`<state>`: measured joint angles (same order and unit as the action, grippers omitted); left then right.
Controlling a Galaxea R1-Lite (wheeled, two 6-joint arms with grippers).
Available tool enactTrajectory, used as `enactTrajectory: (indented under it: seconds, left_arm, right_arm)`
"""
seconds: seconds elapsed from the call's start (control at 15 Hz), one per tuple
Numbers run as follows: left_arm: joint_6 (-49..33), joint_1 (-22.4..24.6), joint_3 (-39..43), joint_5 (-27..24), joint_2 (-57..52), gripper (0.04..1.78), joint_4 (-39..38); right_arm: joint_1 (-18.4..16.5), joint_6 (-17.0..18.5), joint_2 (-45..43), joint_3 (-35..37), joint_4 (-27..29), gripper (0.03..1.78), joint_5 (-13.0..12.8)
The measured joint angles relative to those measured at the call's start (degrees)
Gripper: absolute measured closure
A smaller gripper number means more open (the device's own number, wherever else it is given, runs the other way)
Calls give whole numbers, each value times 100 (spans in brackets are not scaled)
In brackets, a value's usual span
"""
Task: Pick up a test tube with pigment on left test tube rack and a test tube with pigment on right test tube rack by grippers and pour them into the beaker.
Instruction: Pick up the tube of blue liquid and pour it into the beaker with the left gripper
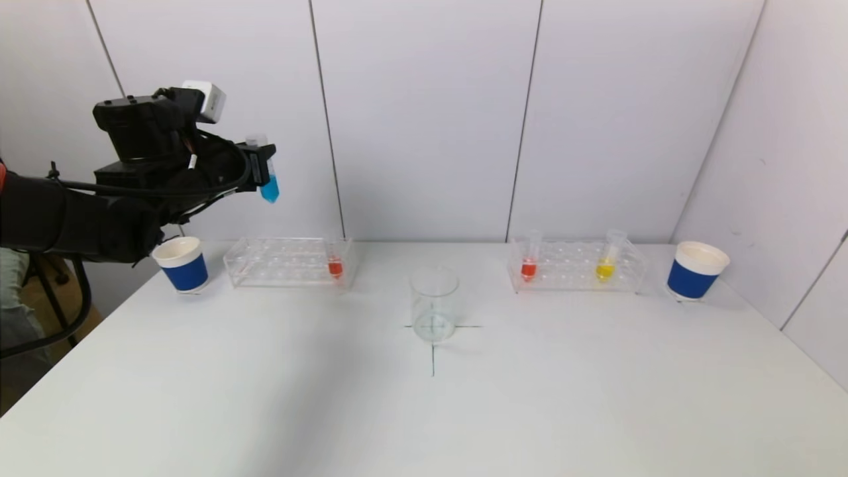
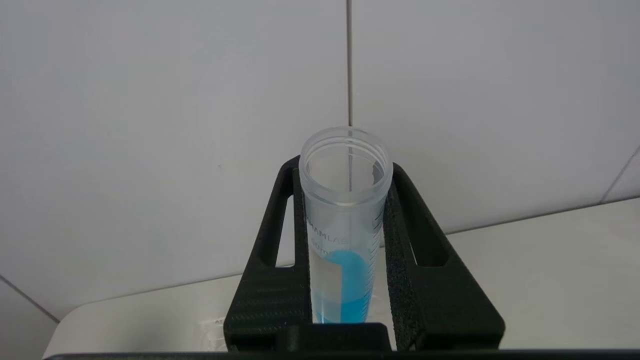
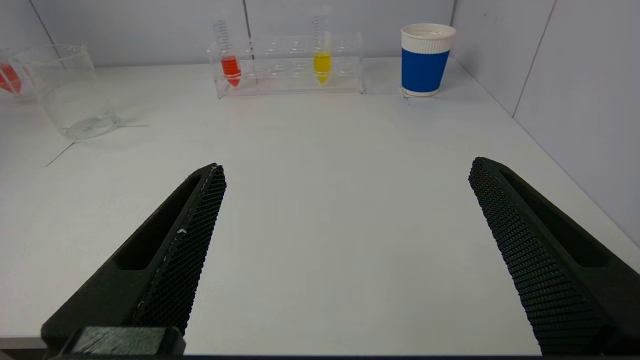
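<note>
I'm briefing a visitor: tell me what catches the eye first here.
The left gripper holds a tube of blue pigment high above the left rack. The empty beaker stands mid-table, and red and yellow tubes stand in the right rack.

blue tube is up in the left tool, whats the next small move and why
Probably carry the left tool rightward and down toward the beaker. It is shut on the blue tube, which hangs upright, high above the left rack and well short of the beaker, so tipping now would spill. The right tool is open, holding nothing.
</note>
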<state>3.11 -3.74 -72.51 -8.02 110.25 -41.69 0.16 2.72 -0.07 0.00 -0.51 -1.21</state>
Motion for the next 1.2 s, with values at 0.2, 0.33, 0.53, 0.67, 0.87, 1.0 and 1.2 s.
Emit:
enactTrajectory:
  seconds: [0.2, 0.33, 0.53, 0.67, 0.87, 1.0, 1.2]
  left_arm:
    - [9, -232, -296, 0, -146, 138, 383]
    - [13, -389, -489, -2, -184, 138, 562]
    - [16, -675, -729, -2, -204, 138, 805]
    - [102, -850, -802, -10, -195, 138, 859]
    - [375, -1095, -824, -22, -111, 138, 906]
    - [610, -1243, -852, -51, -17, 138, 936]
    - [898, -1499, -911, -212, 132, 138, 984]
  right_arm:
    - [0, 0, 0, 0, 0, 4, 0]
    - [0, 0, 0, 0, 0, 4, 0]
    - [0, 0, 0, 0, 2, 4, 0]
    - [0, 0, 0, 0, 0, 4, 0]
    - [0, 0, 0, 0, 0, 4, 0]
    - [0, 0, 0, 0, 0, 4, -2]
    - [0, 0, 0, 0, 0, 4, -2]
